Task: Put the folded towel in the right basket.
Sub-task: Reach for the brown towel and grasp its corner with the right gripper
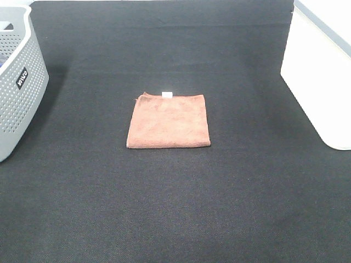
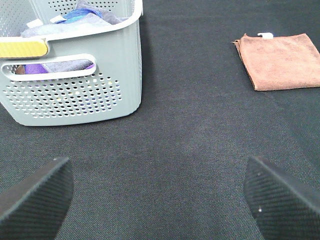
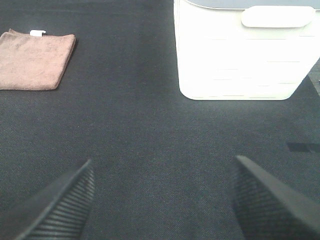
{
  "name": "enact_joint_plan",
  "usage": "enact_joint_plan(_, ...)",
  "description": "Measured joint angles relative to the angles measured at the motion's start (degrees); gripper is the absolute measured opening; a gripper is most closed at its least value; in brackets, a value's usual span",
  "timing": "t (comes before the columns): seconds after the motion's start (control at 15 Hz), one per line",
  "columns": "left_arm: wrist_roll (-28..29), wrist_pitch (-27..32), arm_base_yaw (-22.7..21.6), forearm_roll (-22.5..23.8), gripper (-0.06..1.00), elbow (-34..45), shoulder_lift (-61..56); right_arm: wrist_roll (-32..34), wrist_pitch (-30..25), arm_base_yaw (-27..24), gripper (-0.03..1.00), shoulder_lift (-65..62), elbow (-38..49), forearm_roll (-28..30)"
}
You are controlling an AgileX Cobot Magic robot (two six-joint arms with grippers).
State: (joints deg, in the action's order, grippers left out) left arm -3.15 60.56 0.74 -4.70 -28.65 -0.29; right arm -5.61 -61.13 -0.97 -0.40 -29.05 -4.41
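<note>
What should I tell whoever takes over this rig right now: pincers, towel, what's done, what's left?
Left pincer: open, empty, with the grey basket in its view.
Right pincer: open, empty, facing the white basket.
Folded towel: flat on the black mat, between the baskets, touching neither.
Done: nothing yet.
Left: grasp the towel, carry it to the white basket on the right, release.

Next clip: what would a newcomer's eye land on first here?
The folded brown towel stands out first, lying flat in the middle of the black table cover. Next come the grey perforated basket at the left edge, with fabrics inside it, and the plain white basket at the right edge.
</note>
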Motion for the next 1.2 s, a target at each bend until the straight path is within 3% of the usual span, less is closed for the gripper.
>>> enact_joint_plan(1.2,0.0,0.0,0.0,0.0,0.88,0.0,0.0,0.0,0.0,0.0,0.71,0.0,0.0,0.0)
